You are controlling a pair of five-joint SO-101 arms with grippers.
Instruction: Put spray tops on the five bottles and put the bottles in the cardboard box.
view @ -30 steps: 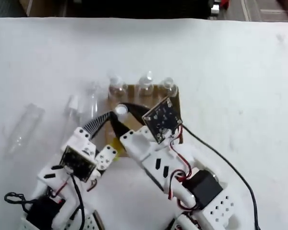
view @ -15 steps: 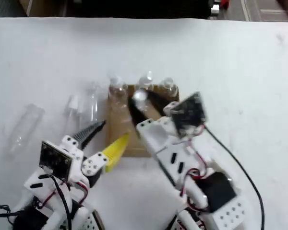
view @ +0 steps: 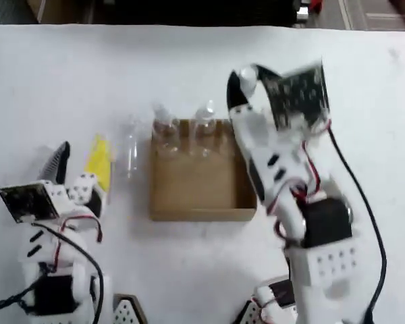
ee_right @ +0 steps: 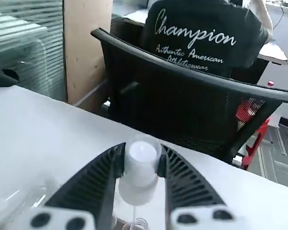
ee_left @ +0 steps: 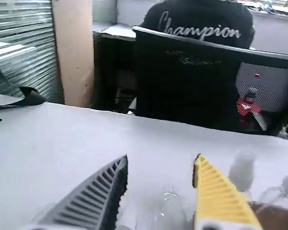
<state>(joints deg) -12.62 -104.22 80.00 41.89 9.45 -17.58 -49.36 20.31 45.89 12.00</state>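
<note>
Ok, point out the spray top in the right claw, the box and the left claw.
spray top (ee_right: 141,165), right wrist view, its white cap.
box (view: 201,214), high view, near wall.
left claw (ee_left: 161,163), left wrist view, midway between its tips.

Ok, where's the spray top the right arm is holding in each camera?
High view: the spray top is in the right gripper, near the far right corner of the cardboard box.
Right wrist view: centre, clamped between the black fingers.
Left wrist view: the white second top beside the yellow finger is a different one.
Shared landmark: the white table.
</note>
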